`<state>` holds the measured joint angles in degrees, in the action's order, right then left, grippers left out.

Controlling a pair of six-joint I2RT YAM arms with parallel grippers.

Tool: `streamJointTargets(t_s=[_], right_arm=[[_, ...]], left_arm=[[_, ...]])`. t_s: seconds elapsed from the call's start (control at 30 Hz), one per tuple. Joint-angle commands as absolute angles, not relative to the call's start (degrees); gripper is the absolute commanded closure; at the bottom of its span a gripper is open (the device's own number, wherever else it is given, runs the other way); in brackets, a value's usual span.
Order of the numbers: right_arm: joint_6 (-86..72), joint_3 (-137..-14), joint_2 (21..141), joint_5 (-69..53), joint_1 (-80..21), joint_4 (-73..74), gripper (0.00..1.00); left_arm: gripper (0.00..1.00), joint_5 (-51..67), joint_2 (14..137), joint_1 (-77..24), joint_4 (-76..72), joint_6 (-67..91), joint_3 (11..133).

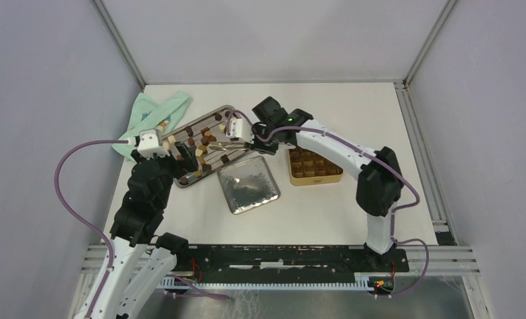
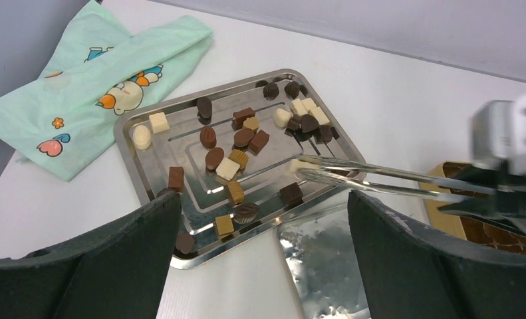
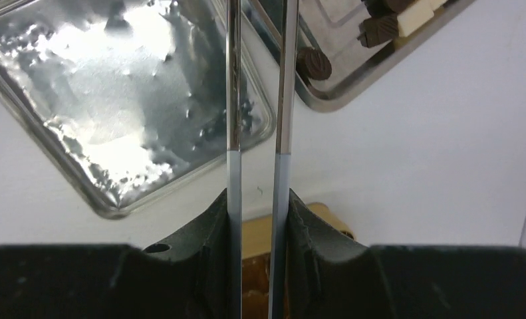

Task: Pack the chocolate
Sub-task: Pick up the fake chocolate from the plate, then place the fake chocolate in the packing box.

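Steel tray (image 1: 215, 109) sits centre-left in the top view and holds the scattered chocolate (image 1: 192, 141). Cloth (image 1: 155, 118) touches its upper-left edge, lid (image 1: 249, 186) lies at lower right, gold tin (image 1: 314, 166) further right. Bare table (image 1: 353, 113) along the upper right.

Left wrist view: left gripper (image 2: 263, 266) wide open and empty at frame bottom, over the tray's near edge. Tongs (image 2: 353, 176) cross in from the right, tips beside a cream piece.

Right wrist view: right gripper (image 3: 259, 226) clamped on the tongs, whose arms stand slightly apart.
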<state>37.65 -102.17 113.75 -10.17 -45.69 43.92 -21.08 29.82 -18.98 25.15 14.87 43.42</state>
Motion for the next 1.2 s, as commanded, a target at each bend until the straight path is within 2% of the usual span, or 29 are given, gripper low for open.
streamJointTargets(t_s=[0.0, 0.17, 0.4, 0.53, 0.73, 1.17], right_arm=[[40.0, -92.2, 101.0, -15.0, -43.6, 40.1, 1.00], [42.7, -77.5, 86.4, -21.8, -37.2, 36.7, 1.00], [42.4, -58.8, 70.2, -32.0, -17.6, 30.8, 1.00], [41.1, -51.9, 65.4, -31.8, -9.4, 28.3, 0.99], [39.0, -45.5, 63.2, -26.7, -6.2, 25.5, 0.98], [38.0, -43.5, 64.0, -23.2, -5.6, 25.7, 0.93]], left_arm=[[0.00, -22.7, 29.0, -18.7, 23.0, 12.6, 43.2], [0.00, -22.8, 29.2, -18.7, 23.0, 12.5, 43.2], [0.00, -21.9, 31.2, -18.7, 23.4, 12.5, 43.4], [0.00, -21.6, 32.3, -18.7, 23.7, 12.5, 43.5], [0.00, -21.0, 33.7, -18.7, 24.0, 12.4, 43.6], [0.00, -20.2, 34.3, -18.7, 24.0, 12.3, 43.7]])
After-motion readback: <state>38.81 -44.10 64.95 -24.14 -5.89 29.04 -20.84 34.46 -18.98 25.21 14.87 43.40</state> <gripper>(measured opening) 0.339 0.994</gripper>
